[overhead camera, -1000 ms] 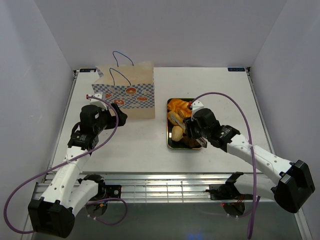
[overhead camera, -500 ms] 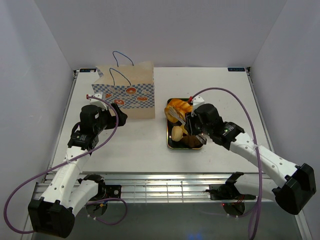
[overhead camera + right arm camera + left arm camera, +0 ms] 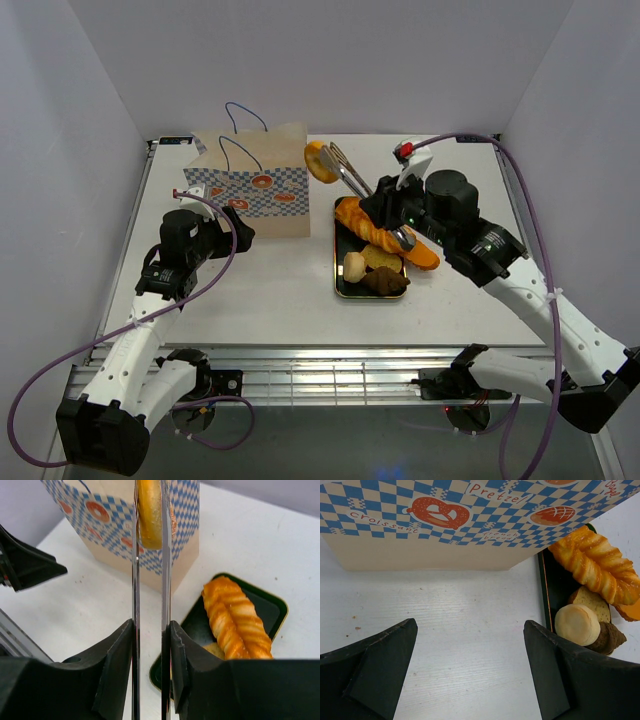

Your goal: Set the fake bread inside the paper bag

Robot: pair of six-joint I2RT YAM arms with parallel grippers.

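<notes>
My right gripper point(image 3: 385, 207) point(image 3: 150, 630) is shut on the metal tongs point(image 3: 350, 176) point(image 3: 135, 580). The tongs pinch a round orange bread point(image 3: 320, 160) point(image 3: 150, 515), held in the air by the upper right corner of the paper bag point(image 3: 255, 190) point(image 3: 445, 525) point(image 3: 95, 525). More fake bread lies in the dark green tray point(image 3: 337, 250) point(image 3: 543, 595) point(image 3: 272, 605): a long twisted loaf point(image 3: 372, 228) point(image 3: 592, 565) point(image 3: 235, 617), a pale round roll point(image 3: 354, 266) point(image 3: 577, 624) and a brown piece point(image 3: 387, 283) point(image 3: 611, 637). My left gripper point(image 3: 240, 228) point(image 3: 469, 630) hangs open and holds nothing, in front of the bag.
The bag stands upright at the back left with blue cord handles point(image 3: 245, 110) sticking up. The tray sits just right of it. White walls close in the table on three sides. A purple cable point(image 3: 520, 190) arcs over the right arm.
The right gripper closed on the tongs over the tray, then rose and swung back-left, carrying the round orange bread up beside the bag's top. The left arm stayed put.
</notes>
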